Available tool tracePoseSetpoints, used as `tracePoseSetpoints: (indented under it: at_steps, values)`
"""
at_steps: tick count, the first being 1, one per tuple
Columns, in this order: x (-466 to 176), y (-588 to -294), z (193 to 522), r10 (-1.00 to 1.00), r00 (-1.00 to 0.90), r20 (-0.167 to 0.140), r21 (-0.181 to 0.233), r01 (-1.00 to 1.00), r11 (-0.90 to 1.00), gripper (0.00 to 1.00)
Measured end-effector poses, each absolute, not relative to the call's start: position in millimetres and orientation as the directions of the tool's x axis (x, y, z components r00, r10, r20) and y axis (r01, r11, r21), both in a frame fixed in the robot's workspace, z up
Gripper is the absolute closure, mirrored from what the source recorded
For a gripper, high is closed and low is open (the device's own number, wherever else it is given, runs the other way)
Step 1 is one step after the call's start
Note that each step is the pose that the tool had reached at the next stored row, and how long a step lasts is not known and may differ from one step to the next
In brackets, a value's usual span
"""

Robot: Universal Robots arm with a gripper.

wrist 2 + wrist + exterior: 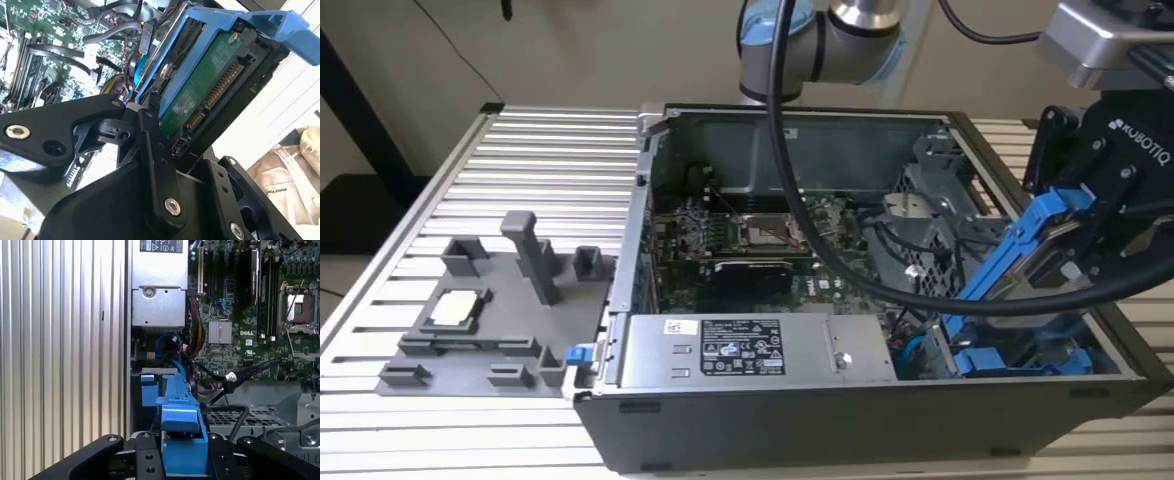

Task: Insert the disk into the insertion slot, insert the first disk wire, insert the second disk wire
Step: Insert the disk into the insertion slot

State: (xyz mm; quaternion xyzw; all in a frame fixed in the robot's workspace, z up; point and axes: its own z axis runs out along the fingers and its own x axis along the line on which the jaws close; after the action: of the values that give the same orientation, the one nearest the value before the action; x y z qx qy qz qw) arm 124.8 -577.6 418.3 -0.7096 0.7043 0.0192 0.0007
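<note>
While we look over the open grey metal computer case (761, 425) on the ribbed aluminium surface (520, 170), our black end effector (1087, 240) stands at three o'clock in the exterior view, its fingers clamped on the flat silver-grey disk in its bright blue plastic carrier frame (1021, 250). We see the disk tilted, its lower end above the rectangular grey metal insertion slot with blue plastic fittings (1014, 362) at four o'clock, not yet seated, near the grey power-supply box with a white sticker (854, 350) at six o'clock.
</note>
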Motion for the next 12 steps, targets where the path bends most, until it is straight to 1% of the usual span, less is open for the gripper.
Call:
tracePoseSetpoints:
  at_steps: [12]
  values:
    - [127,-578,404,-1.0,0.007,-0.03,0.026,-1.0,-0.008,0.67]
